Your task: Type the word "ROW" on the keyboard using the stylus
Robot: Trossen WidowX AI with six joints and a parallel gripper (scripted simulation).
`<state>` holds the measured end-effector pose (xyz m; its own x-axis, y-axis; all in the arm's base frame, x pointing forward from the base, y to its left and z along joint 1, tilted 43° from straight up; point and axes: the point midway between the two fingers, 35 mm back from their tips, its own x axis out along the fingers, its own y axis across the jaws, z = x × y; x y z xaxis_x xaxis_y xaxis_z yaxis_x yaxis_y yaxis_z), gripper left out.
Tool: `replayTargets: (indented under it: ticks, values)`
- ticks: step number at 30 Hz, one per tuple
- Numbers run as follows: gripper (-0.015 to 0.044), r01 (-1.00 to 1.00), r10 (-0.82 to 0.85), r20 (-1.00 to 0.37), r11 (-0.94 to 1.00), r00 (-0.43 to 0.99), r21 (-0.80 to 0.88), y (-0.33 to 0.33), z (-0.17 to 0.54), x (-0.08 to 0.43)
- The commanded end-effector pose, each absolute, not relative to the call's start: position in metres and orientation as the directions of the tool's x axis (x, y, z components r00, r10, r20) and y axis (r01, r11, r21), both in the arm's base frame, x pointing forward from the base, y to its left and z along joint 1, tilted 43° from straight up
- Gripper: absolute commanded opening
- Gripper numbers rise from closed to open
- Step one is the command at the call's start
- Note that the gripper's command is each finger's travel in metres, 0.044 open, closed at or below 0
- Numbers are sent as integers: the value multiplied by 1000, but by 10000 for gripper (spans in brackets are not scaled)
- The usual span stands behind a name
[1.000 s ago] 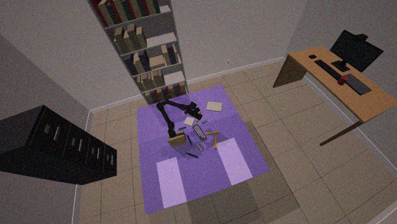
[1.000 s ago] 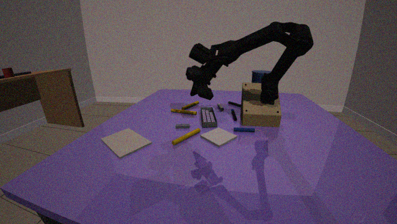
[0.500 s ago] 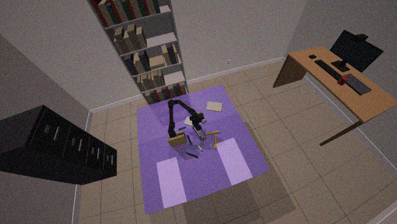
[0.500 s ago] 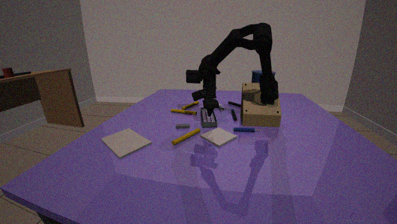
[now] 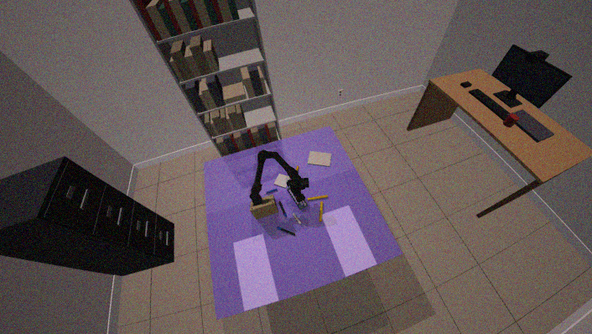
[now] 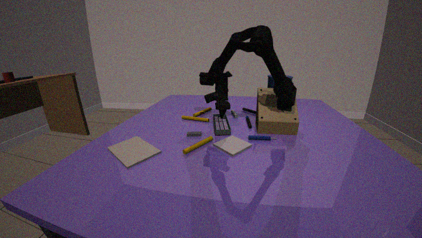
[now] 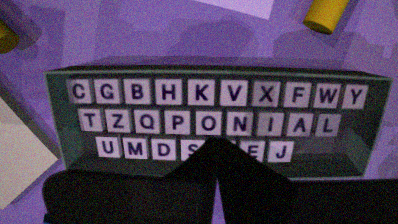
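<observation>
The keyboard [image 6: 223, 133] [image 7: 59, 120] is a dark grey-green tray with pale letter keys. In the wrist view the O key [image 7: 209, 122] is in the middle row and the W key [image 7: 327, 96] is at the top right; no R key shows, and the fingertips hide the bottom row between S and E. My gripper [image 6: 222, 117] [image 7: 217, 146] is shut and empty, pointing down low over the keyboard; contact cannot be told. A blue pen-like tool [image 5: 272, 191] [image 6: 259, 137] with a thin tip, possibly the stylus, lies apart from the gripper.
Yellow markers [image 6: 198, 145] [image 5: 321, 211] lie around the keyboard, with a grey block [image 6: 194, 134] and two pale pads [image 6: 134, 151] [image 6: 232, 145]. Dark pens [image 5: 283, 208] [image 5: 287, 231] and a pale stick [image 5: 297, 218] lie near the wooden arm base [image 6: 278, 127].
</observation>
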<state>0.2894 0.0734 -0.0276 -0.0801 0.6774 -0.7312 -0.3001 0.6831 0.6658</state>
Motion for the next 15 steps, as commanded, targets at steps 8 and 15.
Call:
replayTargets:
  ticks: [8,15]
  values:
    - [0,-315,674,-734,681,-83,661,51,-50,304]
    - [0,-315,675,-734,681,-82,661,28,-74,313]
